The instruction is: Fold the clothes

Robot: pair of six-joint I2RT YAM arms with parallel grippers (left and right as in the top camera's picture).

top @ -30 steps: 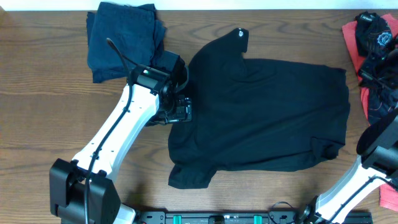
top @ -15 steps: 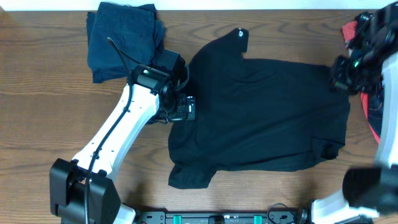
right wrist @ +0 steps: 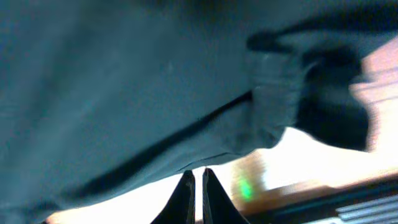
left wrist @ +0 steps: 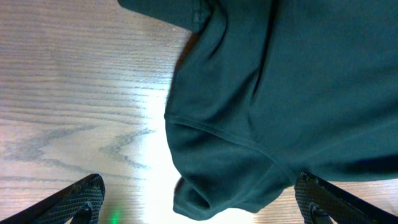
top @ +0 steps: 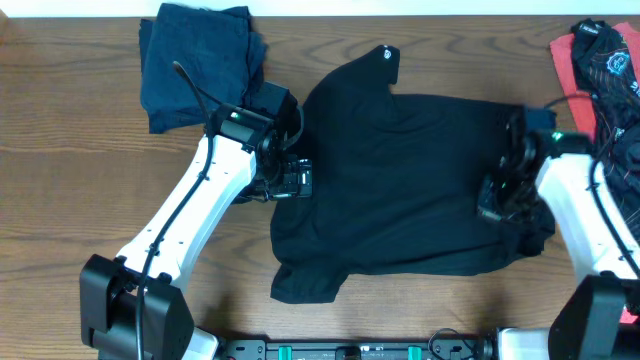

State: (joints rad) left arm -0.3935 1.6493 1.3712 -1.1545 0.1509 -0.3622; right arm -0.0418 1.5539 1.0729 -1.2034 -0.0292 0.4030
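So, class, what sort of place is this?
Probably a robot lab's test bench: white robot arms at a wood-grain table, a black T-shirt spread on it, and a folded navy garment behind.

No text can be read in any view. The black T-shirt [top: 420, 180] has a small pale mark [top: 385, 55] on its far sleeve, beyond the left gripper [top: 292, 178] and to its right, too small to make out. The red-and-black garment [top: 585, 70], out beyond the right gripper [top: 490, 205], bears white print [top: 612, 58] that is illegible.
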